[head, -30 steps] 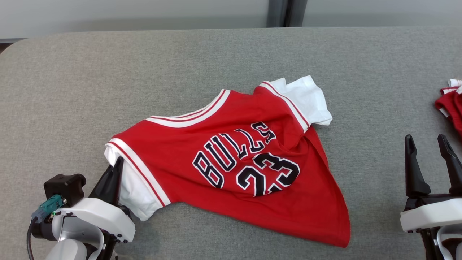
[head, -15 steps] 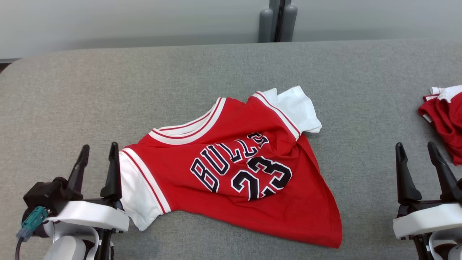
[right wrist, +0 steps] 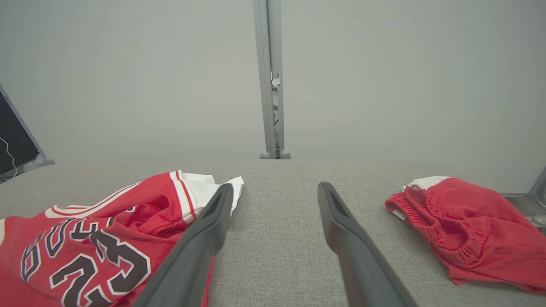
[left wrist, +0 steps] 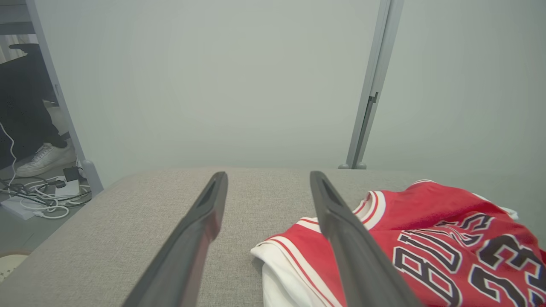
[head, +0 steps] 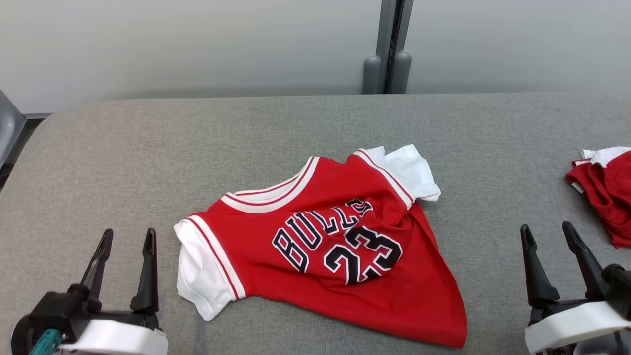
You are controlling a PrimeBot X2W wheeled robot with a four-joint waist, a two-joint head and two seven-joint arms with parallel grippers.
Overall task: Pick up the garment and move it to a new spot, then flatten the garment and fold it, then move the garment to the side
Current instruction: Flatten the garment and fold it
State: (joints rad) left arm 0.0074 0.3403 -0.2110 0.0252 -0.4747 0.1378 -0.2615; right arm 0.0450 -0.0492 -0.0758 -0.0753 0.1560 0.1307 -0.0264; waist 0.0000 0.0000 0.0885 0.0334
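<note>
The left gripper (head: 129,231) stands released at the near left of the table (head: 296,133), its two dark fingers spread and pointing away from the robot with nothing between them. The right gripper (head: 546,227) is the same at the near right: fingers apart, empty, over bare grey cloth. The jersey (head: 335,246) lies between them at the middle of the table, nearer the left gripper, touched by neither. It is red with white trim and black "BULLS 23" lettering facing up, set at a slant, collar toward the far left and hem toward the near right. The cloth is rumpled around the numerals and along its right side, not flat. Its near sleeve (head: 199,276), white, lies just beside the left gripper's inner finger with a strip of table showing between them. Its far sleeve (head: 411,170), also white, points toward the back of the table. Red shorts (head: 604,192) with a gathered waistband lie bunched at the right edge, beyond the right gripper and well apart from the jersey. Behind the table a grey post (head: 392,44) rises against a pale wall (head: 197,44).
</note>
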